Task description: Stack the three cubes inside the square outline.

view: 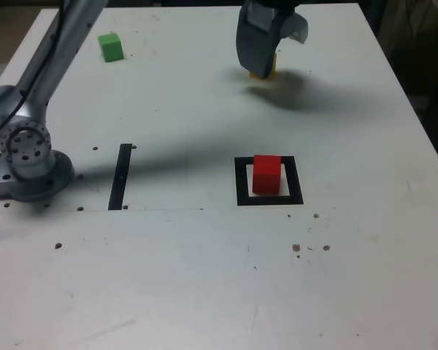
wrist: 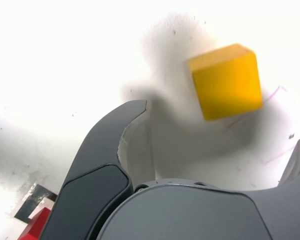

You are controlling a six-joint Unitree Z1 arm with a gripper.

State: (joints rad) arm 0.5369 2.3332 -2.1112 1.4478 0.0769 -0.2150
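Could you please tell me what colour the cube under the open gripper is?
Yellow: the cube shows best in the wrist view.

Tabletop (view: 204,277) passage: bare surface all round the yellow cube (wrist: 226,82); red cube (view: 266,174) inside the square outline (view: 269,198) at 6 o'clock of it in the exterior view, green cube (view: 111,47) at 9 o'clock, both well apart.

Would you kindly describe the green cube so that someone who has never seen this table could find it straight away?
Start at the white table and find the arm's grey round base at the exterior view's left edge. Beyond it, near the far left corner, sits the green cube, alone on bare tabletop. It is the only green block: the red cube stands inside the black square outline, and the yellow cube lies under the gripper.
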